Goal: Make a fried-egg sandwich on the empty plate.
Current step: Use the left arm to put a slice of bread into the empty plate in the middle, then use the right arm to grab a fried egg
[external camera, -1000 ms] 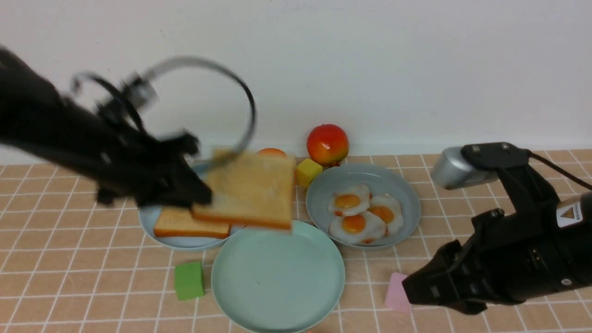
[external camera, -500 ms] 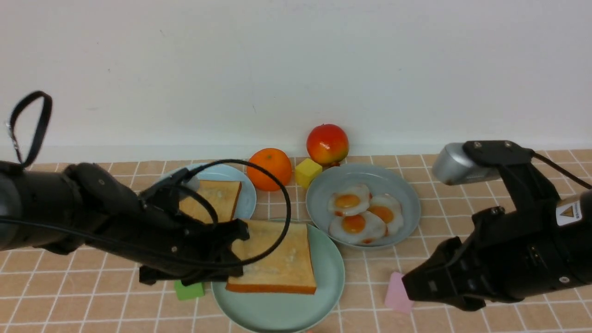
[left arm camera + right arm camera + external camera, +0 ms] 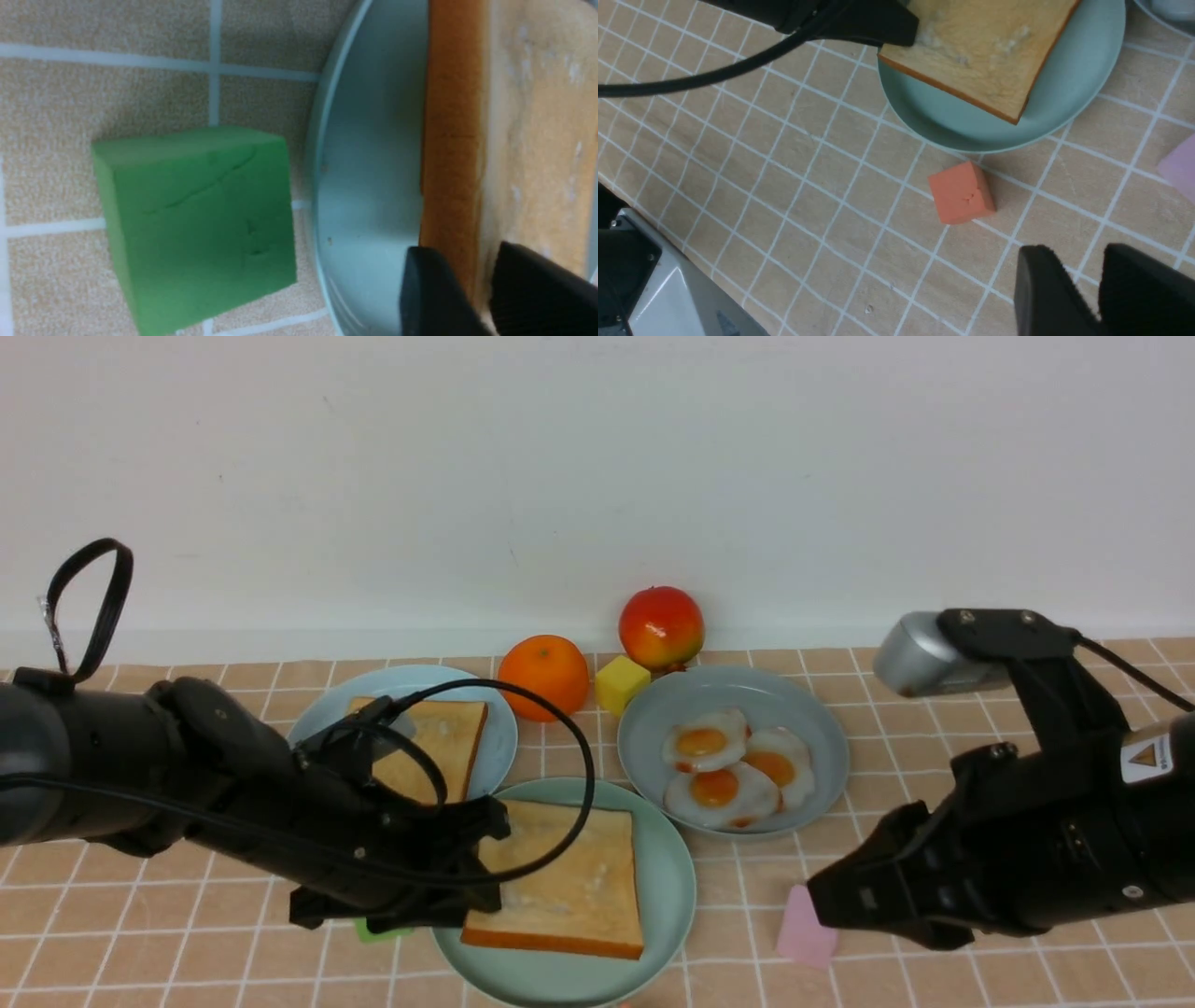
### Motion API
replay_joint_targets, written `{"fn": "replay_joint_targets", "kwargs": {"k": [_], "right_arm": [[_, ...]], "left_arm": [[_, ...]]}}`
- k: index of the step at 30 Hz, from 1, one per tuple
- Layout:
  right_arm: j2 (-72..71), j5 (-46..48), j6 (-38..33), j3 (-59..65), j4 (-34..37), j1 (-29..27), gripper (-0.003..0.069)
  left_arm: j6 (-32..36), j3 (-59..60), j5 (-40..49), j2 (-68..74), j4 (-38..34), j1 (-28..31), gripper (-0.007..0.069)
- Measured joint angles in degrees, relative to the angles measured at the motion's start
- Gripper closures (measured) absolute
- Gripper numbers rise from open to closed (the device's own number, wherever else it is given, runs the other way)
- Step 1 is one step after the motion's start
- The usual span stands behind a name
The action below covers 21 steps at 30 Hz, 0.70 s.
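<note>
One toast slice [image 3: 565,882] lies on the pale mint-green plate [image 3: 674,896]. My left gripper [image 3: 485,859] is opening at the slice's left edge. In the left wrist view its jaws [image 3: 476,284] are open at the brown crust and golden top of the toast [image 3: 537,116] over the plate [image 3: 369,163]. A second toast slice [image 3: 439,737] lies on the sky-blue plate [image 3: 499,728]. Three fried eggs [image 3: 724,765] sit in the grey-blue dish [image 3: 822,747]. My right gripper [image 3: 822,905] is part open and empty, low over the table right of the mint plate; it also shows in the right wrist view [image 3: 1097,280].
A green cube [image 3: 383,929] lies under my left gripper beside the mint plate [image 3: 196,224]. A pink block [image 3: 803,933] lies by my right gripper. An orange-red cube [image 3: 962,191] lies in front of the plate. An orange [image 3: 543,677], a yellow cube [image 3: 621,683] and a red fruit [image 3: 661,625] stand at the back.
My left gripper has come down from above the sky-blue plate and lowered the toast slice onto the mint plate. My right arm has barely moved.
</note>
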Motion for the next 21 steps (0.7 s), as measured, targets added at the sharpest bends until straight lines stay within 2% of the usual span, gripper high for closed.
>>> {"fn": "replay_joint_targets", "kwargs": {"k": [3,4,7,10,11,16,18,20,21], "right_arm": [[0.0,-0.37,0.0,0.0,0.34,0.0,0.0446],[0.0,-0.41,0.0,0.0,0.34,0.0,0.0445],[0.0,-2.62,0.2,0.0,0.29,0.0,0.0419],[0.2,-4.25,1.44,-0.38,-1.12,-0.06,0.0372],[1.27,-4.31,2.9,-1.84,-2.8,-0.96,0.0319],[7.94,-5.43,7.55,-7.41,-6.85,-4.84,0.0197],[9.87,-6.41,9.57,-8.39,-6.5,-5.79,0.0178],[15.05,-8.58,14.69,-9.4,-1.97,-8.13,0.0142],[15.4,-8.58,15.02,-9.4,-1.44,-8.27,0.0141]], "left_arm": [[0.0,-0.4,1.1,-0.37,0.58,0.14,0.0283],[0.0,-0.4,1.24,-0.43,0.68,0.18,0.0276],[0.02,-3.19,4.6,-2.28,4.17,1.39,0.0186],[0.02,-6.52,9.01,-4.61,8.01,3.17,0.0152],[0.26,-9.43,12.83,-6.72,10.51,4.4,0.0145],[4.6,-12.68,21.39,-15.09,12.67,4.4,0.0184],[6.39,-12.09,22.18,-17.43,12.61,3.64,0.0211],[10.43,-9.12,21.33,-24.6,12.88,0.94,0.03],[10.71,-8.81,21.09,-25.11,12.87,0.94,0.03]]}}
